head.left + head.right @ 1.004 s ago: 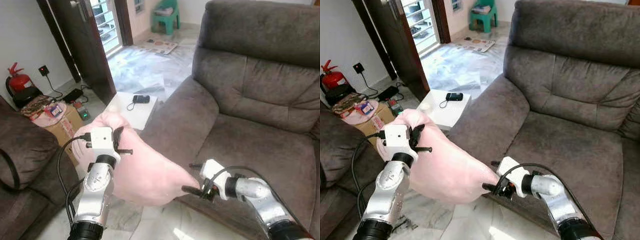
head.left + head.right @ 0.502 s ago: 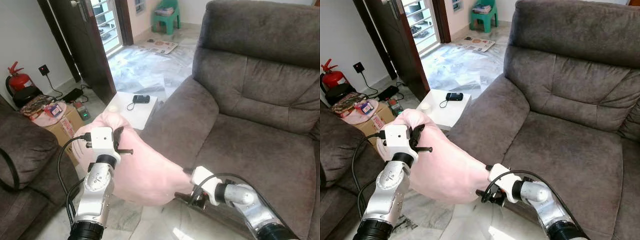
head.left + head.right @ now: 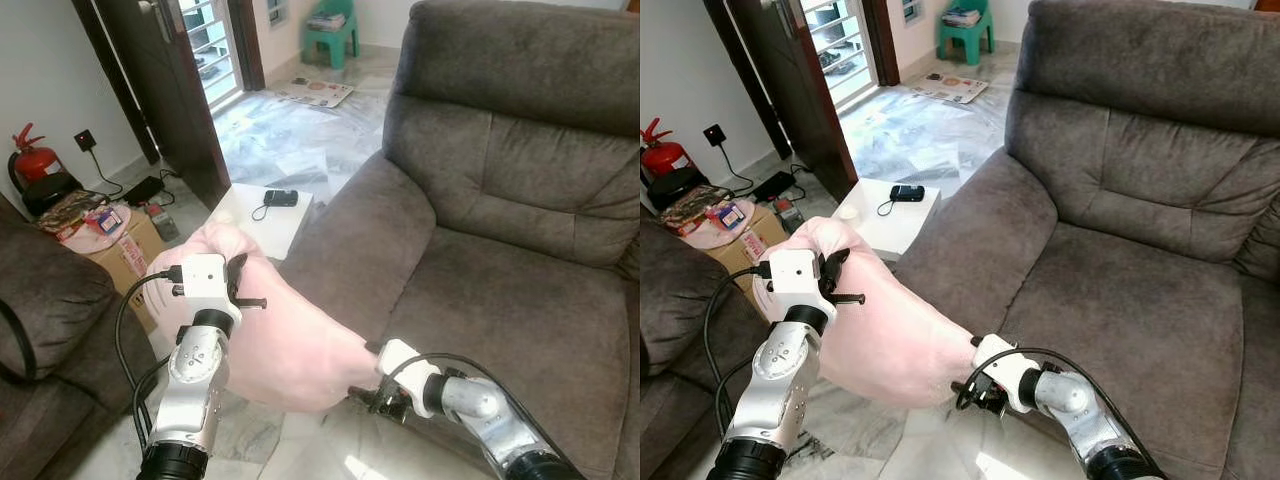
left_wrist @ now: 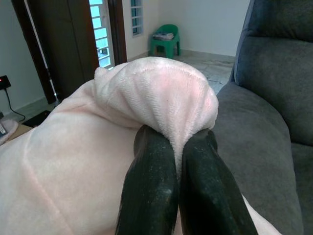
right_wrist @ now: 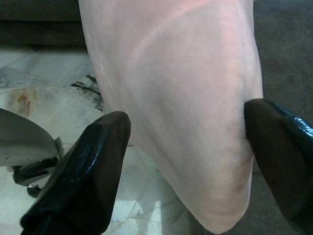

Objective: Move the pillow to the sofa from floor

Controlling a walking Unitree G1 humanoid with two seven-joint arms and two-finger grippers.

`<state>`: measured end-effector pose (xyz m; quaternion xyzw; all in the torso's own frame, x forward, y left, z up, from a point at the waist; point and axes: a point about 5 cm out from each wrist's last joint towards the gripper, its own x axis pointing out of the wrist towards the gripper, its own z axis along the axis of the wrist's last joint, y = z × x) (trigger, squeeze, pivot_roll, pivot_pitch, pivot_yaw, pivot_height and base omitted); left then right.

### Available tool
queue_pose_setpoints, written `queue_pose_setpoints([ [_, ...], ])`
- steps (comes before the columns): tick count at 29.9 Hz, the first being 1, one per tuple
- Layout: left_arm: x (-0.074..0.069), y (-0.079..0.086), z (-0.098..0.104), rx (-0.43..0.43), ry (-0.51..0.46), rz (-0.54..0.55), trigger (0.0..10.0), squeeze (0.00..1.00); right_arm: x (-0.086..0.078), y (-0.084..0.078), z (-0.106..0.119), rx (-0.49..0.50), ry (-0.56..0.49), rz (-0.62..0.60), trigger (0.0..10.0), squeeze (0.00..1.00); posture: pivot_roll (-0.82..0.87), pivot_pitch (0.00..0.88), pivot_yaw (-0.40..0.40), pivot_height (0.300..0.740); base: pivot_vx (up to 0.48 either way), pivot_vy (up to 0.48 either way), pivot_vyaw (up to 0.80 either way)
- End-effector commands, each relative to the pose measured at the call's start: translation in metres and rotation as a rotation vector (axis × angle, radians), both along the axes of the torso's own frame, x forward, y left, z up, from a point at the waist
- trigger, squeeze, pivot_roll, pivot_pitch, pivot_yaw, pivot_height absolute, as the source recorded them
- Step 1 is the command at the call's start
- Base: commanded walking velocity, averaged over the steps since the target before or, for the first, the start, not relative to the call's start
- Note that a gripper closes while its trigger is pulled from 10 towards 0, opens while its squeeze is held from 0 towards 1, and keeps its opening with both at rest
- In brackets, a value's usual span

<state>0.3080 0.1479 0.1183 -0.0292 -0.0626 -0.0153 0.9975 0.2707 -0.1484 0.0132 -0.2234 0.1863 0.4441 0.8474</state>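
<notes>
Carrying the pillow [image 3: 290, 345] clear of the floor, the robot stands before the sofa [image 3: 520, 300], so the lift looks done and the placing is not yet begun. Nearest, the left claw [image 4: 178, 161] is pinched tight on a gathered fold at the pillow's upper corner. The right claw [image 5: 181, 156] is spread wide, its fingers [image 5: 83, 166] on either side of the pillow's lower end; one appears to touch the cloth, but no firm grip can be made out. The pink pillow hangs slanting between the two arms, over the tiled floor [image 3: 300, 150] just beside the sofa's near armrest [image 3: 980, 240]. By judgement, the next move calls for closing the right claw on the pillow's lower end, before swinging the load to the seat cushion. Beyond stand a small white counter [image 3: 265, 215] and a green stool [image 3: 335, 30].
</notes>
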Motion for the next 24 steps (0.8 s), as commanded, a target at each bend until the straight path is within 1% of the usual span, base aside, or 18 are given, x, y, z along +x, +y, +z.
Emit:
queue_pose_setpoints([
  [1,0.005,0.000,0.027,-0.005,-0.122,0.009,10.0,0.00,0.002,0.003,0.000,-0.006,0.000,0.013,0.0,0.00,-0.04,0.037,0.080,0.740,0.000,0.000,0.00],
  [13,0.006,0.001,0.028,-0.010,-0.126,0.011,10.0,0.00,-0.001,0.003,-0.010,-0.041,0.022,0.004,0.0,0.00,-0.04,0.038,0.080,0.740,0.000,0.000,0.00],
  [24,0.006,0.001,0.029,-0.009,-0.126,0.013,10.0,0.00,-0.001,0.001,-0.013,-0.079,0.009,-0.009,0.0,0.00,-0.04,0.038,0.080,0.740,0.000,0.000,0.00],
])
